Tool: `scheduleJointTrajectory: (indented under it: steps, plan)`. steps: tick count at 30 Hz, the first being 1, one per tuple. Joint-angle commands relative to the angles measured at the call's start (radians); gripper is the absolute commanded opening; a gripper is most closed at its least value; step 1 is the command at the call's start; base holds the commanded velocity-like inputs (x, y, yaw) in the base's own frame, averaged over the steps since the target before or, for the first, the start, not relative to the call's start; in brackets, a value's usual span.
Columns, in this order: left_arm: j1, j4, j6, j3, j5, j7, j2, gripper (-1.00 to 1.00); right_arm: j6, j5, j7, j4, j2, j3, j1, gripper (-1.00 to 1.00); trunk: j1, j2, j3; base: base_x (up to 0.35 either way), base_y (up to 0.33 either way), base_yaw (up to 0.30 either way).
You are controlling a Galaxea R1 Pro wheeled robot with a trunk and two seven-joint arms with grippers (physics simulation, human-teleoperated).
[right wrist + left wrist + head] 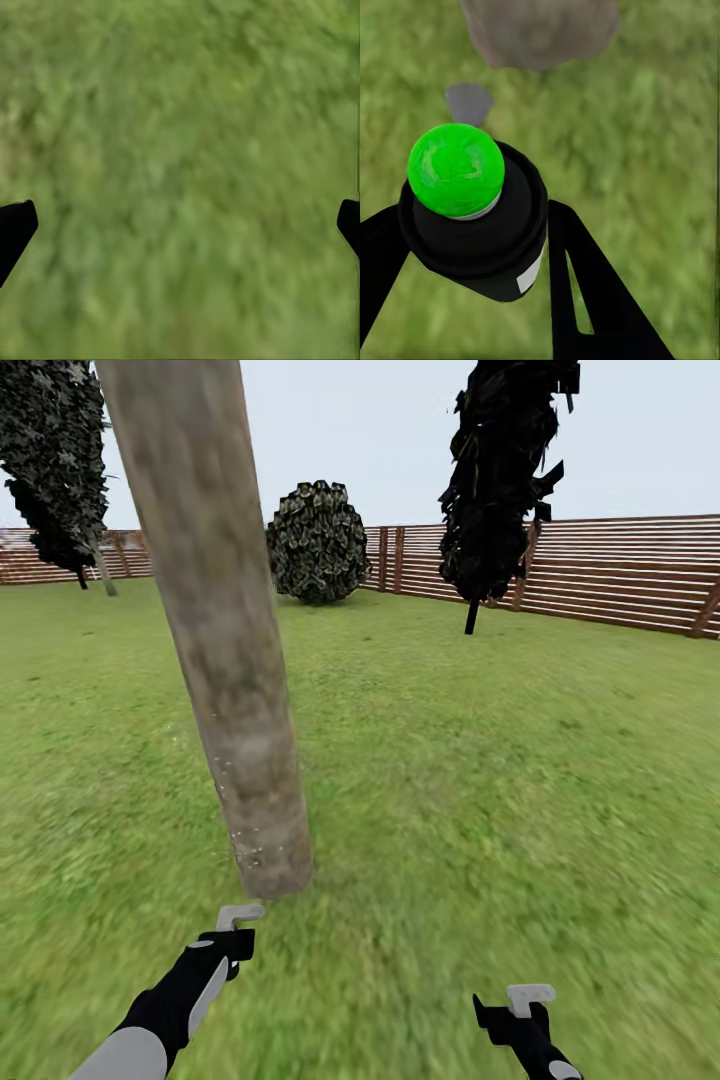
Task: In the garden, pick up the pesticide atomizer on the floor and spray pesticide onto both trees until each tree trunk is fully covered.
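Holding the pesticide atomizer (472, 217) clamped in my left pincer (465, 247), green cap up, I'm parked just in front of the near tree trunk (225, 650). A few white specks of pesticide (245, 840) dot only its base, so I judge this trunk barely started. The second tree (60, 460) stands well apart by the fence (620, 575), unsprayed as far as I can tell. My right pincer (180, 225) hangs apart, empty, over the grass (500, 760).
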Motion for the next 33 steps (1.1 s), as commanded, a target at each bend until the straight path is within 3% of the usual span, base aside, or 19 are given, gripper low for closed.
scheduleJointTrajectory:
  steps: [1,10,28,33]
  plan:
    - [0.0,0.0,0.0,0.0,0.0,0.0,0.0,-1.0,0.0,0.0,0.0,0.0,0.0,0.0,0.0,1.0,0.0,0.0,0.0,0.086,-0.277,0.042]
    - [0.0,0.0,0.0,0.0,0.001,0.0,-0.001,-1.0,0.0,0.0,0.0,0.0,0.0,0.0,0.0,1.0,0.0,0.0,0.0,0.086,-0.277,0.032]
    - [0.0,0.0,0.0,0.0,0.001,0.0,-0.002,-1.0,0.0,0.0,0.0,0.0,0.0,0.0,0.0,1.0,0.0,0.0,0.0,0.018,-0.277,0.269]
    - [0.0,0.0,0.0,0.0,0.001,-0.001,-0.002,-1.0,0.0,0.0,0.0,0.0,0.0,-0.001,0.0,1.0,0.0,0.0,0.0,0.0,-0.277,0.059]
